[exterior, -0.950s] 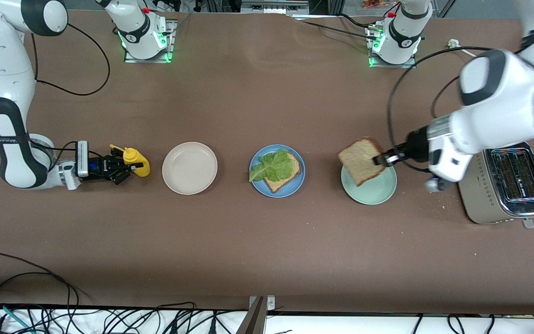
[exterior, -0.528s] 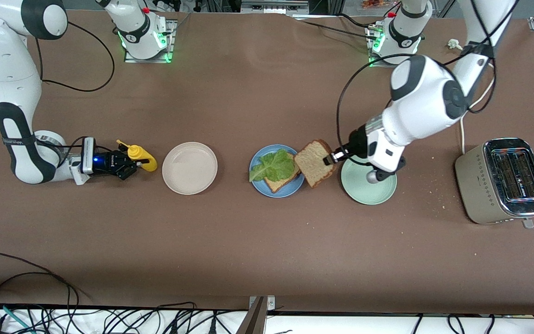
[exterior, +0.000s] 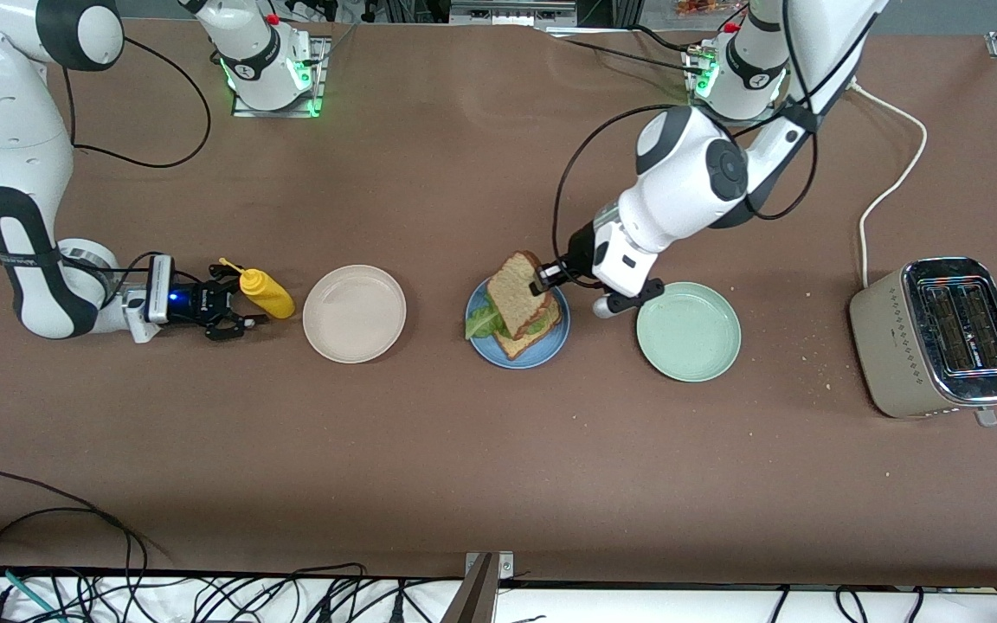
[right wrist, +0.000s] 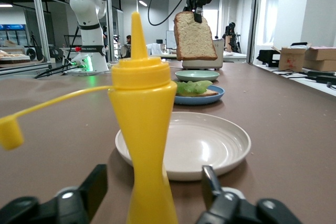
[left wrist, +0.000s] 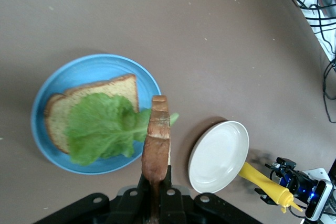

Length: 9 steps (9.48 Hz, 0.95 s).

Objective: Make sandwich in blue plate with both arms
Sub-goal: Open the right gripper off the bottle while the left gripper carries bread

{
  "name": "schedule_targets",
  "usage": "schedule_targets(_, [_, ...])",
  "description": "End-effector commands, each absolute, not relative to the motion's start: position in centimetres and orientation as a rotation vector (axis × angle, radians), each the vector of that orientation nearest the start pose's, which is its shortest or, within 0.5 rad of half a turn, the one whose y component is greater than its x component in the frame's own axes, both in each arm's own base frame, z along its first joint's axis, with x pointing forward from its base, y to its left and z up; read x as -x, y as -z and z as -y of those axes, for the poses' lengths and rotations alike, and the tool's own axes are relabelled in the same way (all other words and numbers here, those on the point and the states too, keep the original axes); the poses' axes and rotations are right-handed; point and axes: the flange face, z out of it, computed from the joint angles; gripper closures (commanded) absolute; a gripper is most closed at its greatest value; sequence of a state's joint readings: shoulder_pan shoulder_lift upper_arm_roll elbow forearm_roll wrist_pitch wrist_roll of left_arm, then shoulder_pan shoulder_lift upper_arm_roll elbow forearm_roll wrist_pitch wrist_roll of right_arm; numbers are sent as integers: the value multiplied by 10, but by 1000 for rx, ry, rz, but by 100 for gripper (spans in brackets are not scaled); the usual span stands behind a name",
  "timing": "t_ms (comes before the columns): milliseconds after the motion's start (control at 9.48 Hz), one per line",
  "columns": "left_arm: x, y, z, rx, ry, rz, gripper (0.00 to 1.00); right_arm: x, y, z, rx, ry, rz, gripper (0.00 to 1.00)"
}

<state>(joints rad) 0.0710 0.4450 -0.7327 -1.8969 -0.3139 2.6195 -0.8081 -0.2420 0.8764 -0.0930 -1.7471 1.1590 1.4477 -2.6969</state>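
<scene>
My left gripper (exterior: 542,281) is shut on a brown bread slice (exterior: 516,290) and holds it on edge over the blue plate (exterior: 557,336). On that plate lies another slice (exterior: 526,343) with a green lettuce leaf (exterior: 480,323) on top. In the left wrist view the held slice (left wrist: 156,137) hangs edge-on from the gripper (left wrist: 156,182) beside the lettuce (left wrist: 102,124) on the blue plate (left wrist: 79,62). My right gripper (exterior: 234,299) is open around a yellow mustard bottle (exterior: 266,293), its fingers (right wrist: 97,182) apart from the bottle (right wrist: 144,129).
A beige plate (exterior: 354,313) lies between the bottle and the blue plate. A pale green plate (exterior: 689,331) lies toward the left arm's end, with a steel toaster (exterior: 940,337) past it. Cables run along the table's near edge.
My left arm has carried the bread slice from over the green plate to over the blue plate. The bottle has shifted slightly toward the beige plate.
</scene>
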Motion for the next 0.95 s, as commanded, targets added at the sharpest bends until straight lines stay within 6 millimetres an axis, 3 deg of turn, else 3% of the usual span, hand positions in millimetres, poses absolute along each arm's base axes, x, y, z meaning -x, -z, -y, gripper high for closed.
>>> schedule_targets(0, [-542, -340, 386, -2405, 63, -664, 100, -555, -110, 119, 1326, 1050, 1412, 0])
schedule_targets(211, [-544, -331, 384, -2410, 73, -670, 100, -551, -134, 158, 1465, 914, 1427, 0])
schedule_targets(422, [-545, -324, 382, -2418, 80, -673, 100, -554, -176, 186, 1665, 728, 1357, 0])
schedule_targets(844, [-539, -299, 389, -2429, 139, -678, 100, -569, -254, 206, 2102, 405, 1044, 0])
